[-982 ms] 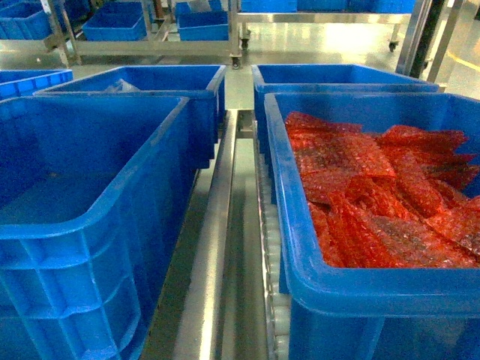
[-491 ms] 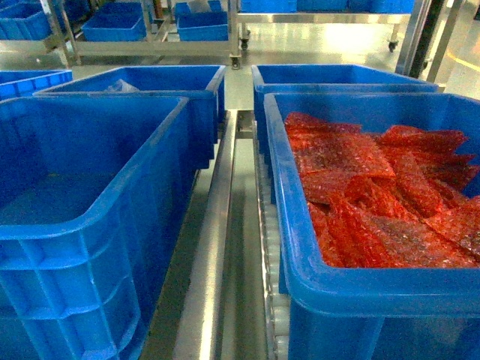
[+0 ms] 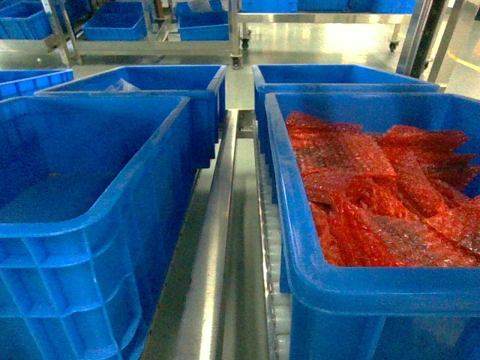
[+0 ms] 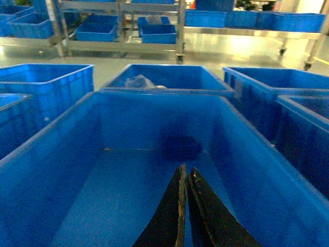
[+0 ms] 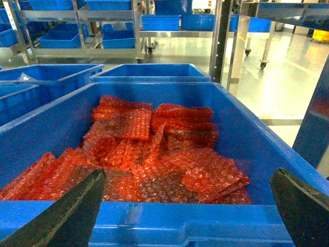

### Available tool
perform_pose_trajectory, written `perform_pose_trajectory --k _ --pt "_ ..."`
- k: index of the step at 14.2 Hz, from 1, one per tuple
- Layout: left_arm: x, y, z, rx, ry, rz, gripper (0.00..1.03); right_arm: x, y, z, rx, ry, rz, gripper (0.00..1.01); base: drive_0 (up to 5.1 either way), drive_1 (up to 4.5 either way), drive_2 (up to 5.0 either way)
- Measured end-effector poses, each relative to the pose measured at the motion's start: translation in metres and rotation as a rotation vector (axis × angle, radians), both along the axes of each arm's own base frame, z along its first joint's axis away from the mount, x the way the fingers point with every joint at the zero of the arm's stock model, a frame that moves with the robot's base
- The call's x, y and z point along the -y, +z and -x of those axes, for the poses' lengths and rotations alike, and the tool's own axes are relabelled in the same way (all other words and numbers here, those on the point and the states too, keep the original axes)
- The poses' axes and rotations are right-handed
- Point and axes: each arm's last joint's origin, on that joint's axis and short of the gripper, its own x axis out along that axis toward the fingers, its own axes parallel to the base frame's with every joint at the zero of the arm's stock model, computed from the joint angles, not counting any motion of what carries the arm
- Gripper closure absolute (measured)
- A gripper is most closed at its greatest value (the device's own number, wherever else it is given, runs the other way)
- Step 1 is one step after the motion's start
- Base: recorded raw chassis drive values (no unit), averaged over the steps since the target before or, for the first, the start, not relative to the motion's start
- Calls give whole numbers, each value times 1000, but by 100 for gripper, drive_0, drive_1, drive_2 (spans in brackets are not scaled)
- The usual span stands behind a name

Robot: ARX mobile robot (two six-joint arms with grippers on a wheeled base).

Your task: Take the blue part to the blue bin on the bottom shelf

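Observation:
No blue part shows in any view. My left gripper (image 4: pixel 185 171) is shut with nothing between its black fingers, and it hangs inside a large empty blue bin (image 4: pixel 154 100), which is also the near left bin (image 3: pixel 90 225) in the head view. My right gripper (image 5: pixel 188 174) is wide open at the near rim of a blue bin (image 5: pixel 169 221) filled with red bubble-wrap bags (image 5: pixel 149 154). That bin (image 3: pixel 300 247) and its red bags (image 3: pixel 375 195) are at the right of the head view. Neither gripper appears in the head view.
Behind the two near bins stand two more blue bins (image 3: pixel 150 79) (image 3: pixel 337 75); the left one holds a clear plastic bag (image 3: pixel 120 86). A metal rail with rollers (image 3: pixel 225 247) runs between the rows. Wheeled metal racks with blue bins (image 3: pixel 202 26) stand across the floor.

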Motion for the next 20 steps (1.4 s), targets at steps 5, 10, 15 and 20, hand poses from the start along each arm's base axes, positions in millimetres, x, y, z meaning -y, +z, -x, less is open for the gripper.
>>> perform_pose_trajectory --k 5,10,15,20 --pt "-2 -12 24 -1 1 0 101 0 0 0 0 0 0 3 0 0 0" --pt "-2 -19 37 16 1 0 101 0 0 0 0 0 0 3 0 0 0" --pt "-2 -18 43 16 1 0 101 0 0 0 0 0 0 3 0 0 0" --pt "-2 -18 46 21 1 0 101 0 0 0 0 0 0 3 0 0 0"
